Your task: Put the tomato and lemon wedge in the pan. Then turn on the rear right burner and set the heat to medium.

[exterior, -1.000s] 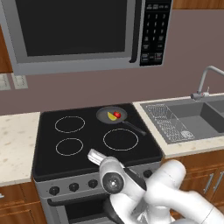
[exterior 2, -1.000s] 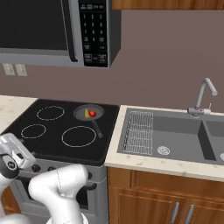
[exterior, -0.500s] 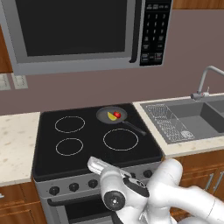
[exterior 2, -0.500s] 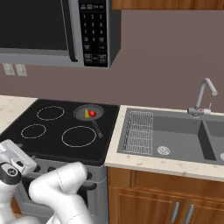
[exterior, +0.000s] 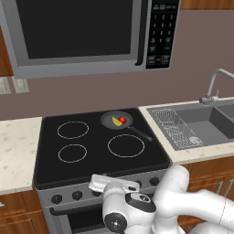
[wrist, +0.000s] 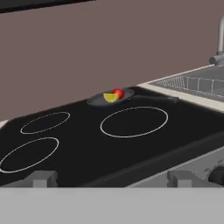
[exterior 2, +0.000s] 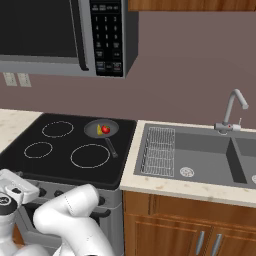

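Note:
The small dark pan sits at the rear right of the black cooktop, its handle pointing front-right. The pan covers the rear right burner. The red tomato and the yellow lemon wedge lie side by side in the pan, and show again as tomato and lemon wedge in the hand view. My gripper is open and holds nothing, its fingertips wide apart. It hangs low at the stove's front edge, looking across the cooktop. The hand is just above the knob panel.
A row of dark knobs runs along the stove's front panel, one knob at the hand view's right. A microwave hangs above the cooktop. The sink with a faucet lies to the right, and a light counter to the left.
My arm has come down and back. The hand has dropped from above the cooktop's front edge to the level of the stove front. The pan and its contents have not moved.

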Robot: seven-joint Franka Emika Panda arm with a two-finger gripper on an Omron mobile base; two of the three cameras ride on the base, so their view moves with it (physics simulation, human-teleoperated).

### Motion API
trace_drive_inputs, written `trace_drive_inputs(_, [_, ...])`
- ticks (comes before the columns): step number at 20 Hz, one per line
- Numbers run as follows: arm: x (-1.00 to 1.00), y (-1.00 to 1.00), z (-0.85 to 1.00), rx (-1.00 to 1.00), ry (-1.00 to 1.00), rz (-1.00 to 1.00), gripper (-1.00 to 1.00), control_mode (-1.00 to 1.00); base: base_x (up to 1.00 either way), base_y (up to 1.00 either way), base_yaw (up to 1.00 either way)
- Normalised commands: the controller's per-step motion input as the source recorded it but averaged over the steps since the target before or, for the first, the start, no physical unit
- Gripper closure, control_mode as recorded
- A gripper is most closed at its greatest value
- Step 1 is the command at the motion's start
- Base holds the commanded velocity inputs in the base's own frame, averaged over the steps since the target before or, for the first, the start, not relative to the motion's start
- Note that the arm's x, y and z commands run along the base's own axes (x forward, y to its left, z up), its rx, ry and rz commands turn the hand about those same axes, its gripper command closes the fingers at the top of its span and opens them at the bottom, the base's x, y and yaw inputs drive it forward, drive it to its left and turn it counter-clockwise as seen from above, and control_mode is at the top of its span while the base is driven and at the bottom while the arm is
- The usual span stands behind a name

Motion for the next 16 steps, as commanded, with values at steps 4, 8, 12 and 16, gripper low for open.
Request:
trace_drive_inputs(4, [-0.08, 0.11, 0.03, -0.32, 0.08, 0.00, -1.00, -1.00, 0.00, 0.00, 0.00])
trace_drive_inputs(8, [-0.06, 0.20, 0.01, -0.34, 0.00, 0.00, -1.00, -1.00, 0.00, 0.00, 0.00])
trace_drive_inputs(12, [0.00, 0.11, -0.05, -0.19, -0.01, 0.06, -1.00, -1.00, 0.00, 0.00, 0.00])
trace_drive_inputs(16, [0.00, 0.00, -0.22, -0.01, -0.05, 0.13, -1.00, -1.00, 0.00, 0.00, 0.00])
